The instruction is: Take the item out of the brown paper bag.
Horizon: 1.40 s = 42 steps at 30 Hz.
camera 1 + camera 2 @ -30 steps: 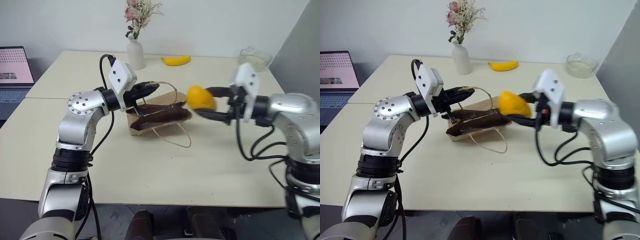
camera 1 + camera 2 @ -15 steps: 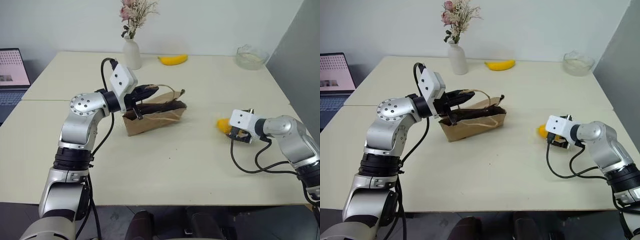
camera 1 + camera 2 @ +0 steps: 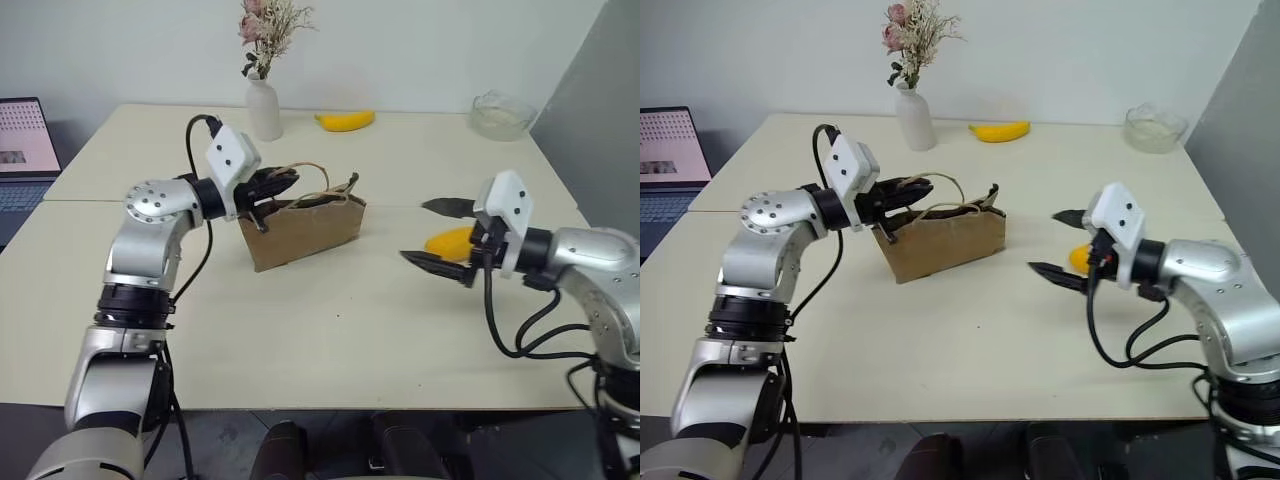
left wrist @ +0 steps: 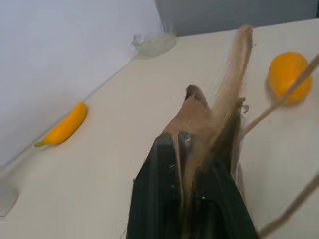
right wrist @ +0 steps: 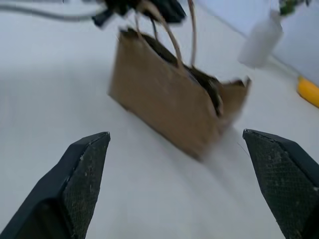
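The right hand [image 3: 437,232] hovered level over the bench [image 3: 330,340], fingers spread wide and empty, pointing toward the brown paper bag [image 3: 300,232]. The item [image 3: 450,241] lay on the bench just behind its fingers. Farther off, the left hand [image 3: 275,187] was closed on the bag's rim.

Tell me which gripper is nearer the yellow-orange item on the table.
Right. The right gripper hangs with its jaws wide open above the table, and the item lies on the table below and behind its fingers. The left gripper is at the rim of the brown paper bag, well away.
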Each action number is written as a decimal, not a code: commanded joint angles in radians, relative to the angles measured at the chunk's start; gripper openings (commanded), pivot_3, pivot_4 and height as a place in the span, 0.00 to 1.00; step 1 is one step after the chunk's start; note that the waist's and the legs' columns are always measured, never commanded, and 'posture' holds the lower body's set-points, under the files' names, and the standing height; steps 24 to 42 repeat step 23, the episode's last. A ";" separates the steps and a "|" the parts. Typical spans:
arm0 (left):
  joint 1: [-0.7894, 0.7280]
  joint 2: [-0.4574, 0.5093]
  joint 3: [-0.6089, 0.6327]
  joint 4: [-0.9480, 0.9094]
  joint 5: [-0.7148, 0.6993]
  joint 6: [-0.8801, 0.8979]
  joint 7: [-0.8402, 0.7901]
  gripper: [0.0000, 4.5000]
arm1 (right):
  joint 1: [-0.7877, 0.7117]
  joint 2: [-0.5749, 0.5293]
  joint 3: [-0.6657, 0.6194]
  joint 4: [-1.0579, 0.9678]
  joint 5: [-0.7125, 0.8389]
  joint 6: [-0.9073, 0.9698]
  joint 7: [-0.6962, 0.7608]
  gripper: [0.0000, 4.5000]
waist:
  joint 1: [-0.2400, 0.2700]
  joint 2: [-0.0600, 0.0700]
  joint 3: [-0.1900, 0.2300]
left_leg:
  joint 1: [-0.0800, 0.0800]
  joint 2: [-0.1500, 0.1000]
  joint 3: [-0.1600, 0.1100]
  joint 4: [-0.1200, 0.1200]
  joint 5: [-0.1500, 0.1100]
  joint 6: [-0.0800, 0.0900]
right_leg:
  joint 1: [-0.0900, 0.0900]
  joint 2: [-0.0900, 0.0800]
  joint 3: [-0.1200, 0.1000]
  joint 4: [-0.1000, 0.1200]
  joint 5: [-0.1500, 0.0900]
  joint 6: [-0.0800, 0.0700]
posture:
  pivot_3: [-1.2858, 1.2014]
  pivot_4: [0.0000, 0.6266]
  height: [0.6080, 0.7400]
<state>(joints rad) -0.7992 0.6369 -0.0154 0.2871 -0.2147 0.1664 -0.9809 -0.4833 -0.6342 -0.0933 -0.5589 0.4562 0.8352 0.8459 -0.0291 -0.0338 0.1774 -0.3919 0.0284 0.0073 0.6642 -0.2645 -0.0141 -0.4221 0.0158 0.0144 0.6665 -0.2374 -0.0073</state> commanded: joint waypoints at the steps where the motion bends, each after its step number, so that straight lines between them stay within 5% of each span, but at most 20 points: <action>1: -0.042 0.031 0.005 0.020 0.015 -0.034 -0.035 0.34 | -0.052 0.029 -0.002 -0.039 0.036 0.026 -0.078 1.00 | 0.001 0.000 0.000 | 0.000 -0.001 0.001 0.000 0.000 0.000 | 0.000 -0.001 0.001 -0.001 0.000 0.000 | 0.52 0.24 1.00; 8: 0.014 0.102 0.077 -0.060 -0.036 0.059 -0.041 0.85 | -0.071 0.061 0.043 -0.009 0.051 -0.005 -0.118 1.00 | 0.001 0.000 0.000 | -0.005 -0.001 0.001 0.001 0.000 0.000 | -0.002 -0.002 0.001 -0.004 0.000 0.001 | 0.52 0.24 1.00; 17: 0.253 0.082 0.309 -0.401 -0.057 0.285 0.322 0.85 | -0.030 0.133 0.089 0.049 -0.026 -0.162 -0.194 1.00 | -0.001 0.000 0.000 | -0.003 0.001 0.001 0.000 0.000 0.000 | -0.002 -0.001 0.001 -0.002 0.000 0.001 | 0.52 0.24 1.00; 23: 0.681 -0.059 0.371 -0.748 -0.049 0.289 0.464 0.85 | 0.105 0.268 0.106 0.092 -0.093 -0.302 -0.315 1.00 | 0.000 -0.001 -0.001 | -0.002 0.001 0.003 -0.001 0.000 0.000 | 0.000 -0.004 0.002 -0.003 0.000 0.000 | 0.52 0.24 1.00; 42: 0.681 -0.059 0.371 -0.748 -0.049 0.289 0.464 0.85 | 0.105 0.268 0.106 0.092 -0.093 -0.302 -0.315 1.00 | 0.000 -0.001 -0.001 | -0.002 0.001 0.003 -0.001 0.000 0.000 | 0.000 -0.004 0.002 -0.003 0.000 0.000 | 0.52 0.24 1.00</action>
